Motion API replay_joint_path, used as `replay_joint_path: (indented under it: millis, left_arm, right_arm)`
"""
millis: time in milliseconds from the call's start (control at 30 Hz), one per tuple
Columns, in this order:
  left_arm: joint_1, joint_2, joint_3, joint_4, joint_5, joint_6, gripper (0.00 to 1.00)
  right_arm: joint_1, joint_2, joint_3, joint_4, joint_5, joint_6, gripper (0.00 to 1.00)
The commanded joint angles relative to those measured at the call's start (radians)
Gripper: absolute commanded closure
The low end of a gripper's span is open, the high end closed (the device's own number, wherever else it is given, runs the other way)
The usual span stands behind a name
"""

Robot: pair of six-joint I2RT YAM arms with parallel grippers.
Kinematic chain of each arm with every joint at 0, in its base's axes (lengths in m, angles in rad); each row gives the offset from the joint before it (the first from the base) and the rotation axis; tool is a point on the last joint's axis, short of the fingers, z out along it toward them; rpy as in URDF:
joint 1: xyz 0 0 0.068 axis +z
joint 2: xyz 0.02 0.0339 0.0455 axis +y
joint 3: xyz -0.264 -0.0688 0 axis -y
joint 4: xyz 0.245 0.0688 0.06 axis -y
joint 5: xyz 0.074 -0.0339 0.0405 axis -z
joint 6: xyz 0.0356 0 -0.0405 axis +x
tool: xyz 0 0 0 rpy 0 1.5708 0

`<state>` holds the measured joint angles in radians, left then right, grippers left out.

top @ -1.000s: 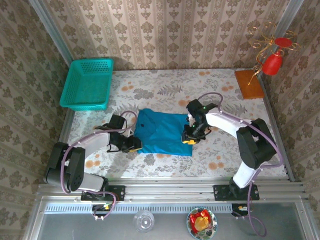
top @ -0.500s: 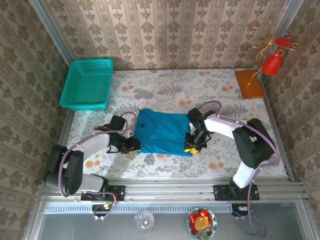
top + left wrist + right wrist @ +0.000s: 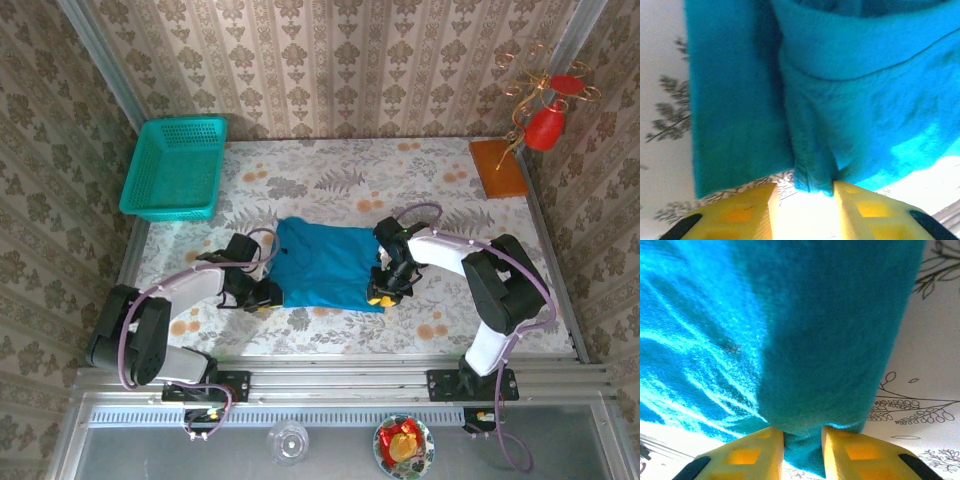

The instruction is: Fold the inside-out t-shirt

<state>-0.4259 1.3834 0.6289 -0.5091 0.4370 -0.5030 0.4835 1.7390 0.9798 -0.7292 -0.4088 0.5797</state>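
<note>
The inside-out t-shirt (image 3: 325,265) lies folded into a teal-blue rectangle in the middle of the table. My left gripper (image 3: 265,294) sits low at its near left corner. In the left wrist view, a thick fold of the shirt's (image 3: 865,100) edge pokes between the tips of the left gripper (image 3: 805,187). The fold touches the right finger only, and a strip of tablecloth shows beside the left finger. My right gripper (image 3: 380,293) is at the near right corner. In the right wrist view the right gripper (image 3: 802,432) is part open around a bunched edge of the shirt (image 3: 830,340).
A teal mesh basket (image 3: 175,165) stands at the far left of the flower-patterned table (image 3: 330,180). A wooden block (image 3: 497,167) and a red ornament on a wire stand (image 3: 548,125) are at the far right. Wallpapered walls close in three sides.
The right gripper slid toward the near edge along the shirt's right side. The left gripper stayed at the shirt's near left corner.
</note>
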Motion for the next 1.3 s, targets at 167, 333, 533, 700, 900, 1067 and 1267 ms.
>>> replay_joint_path:
  millis: [167,333,533,700,900,1067,1267]
  left_arm:
    - [-0.023,0.024,0.023,0.011,0.004,-0.016,0.72]
    - [-0.025,0.054,0.031,0.036,0.014,-0.020,0.73]
    - [-0.024,-0.002,0.075,-0.012,-0.033,-0.007,0.91]
    - [-0.025,-0.056,0.146,-0.103,-0.099,0.038,0.99]
    - [-0.024,-0.021,0.167,-0.150,-0.159,0.079,1.00]
    - [-0.025,0.042,0.130,-0.123,-0.196,0.095,1.00]
    - [-0.025,0.134,0.105,-0.079,-0.201,0.106,1.00]
  right_arm:
    - [0.006,0.005,-0.021,0.007,0.008,0.005,0.72]
    - [0.006,0.006,-0.026,0.014,0.005,0.008,0.72]
    - [0.006,0.007,-0.043,0.026,0.005,0.010,0.72]
    - [0.006,0.028,-0.056,0.043,0.002,0.011,0.72]
    - [0.006,0.047,-0.069,0.056,0.005,0.012,0.72]
    - [0.006,0.041,-0.078,0.053,0.008,0.012,0.72]
    - [0.006,0.025,-0.071,0.033,0.003,0.005,0.72]
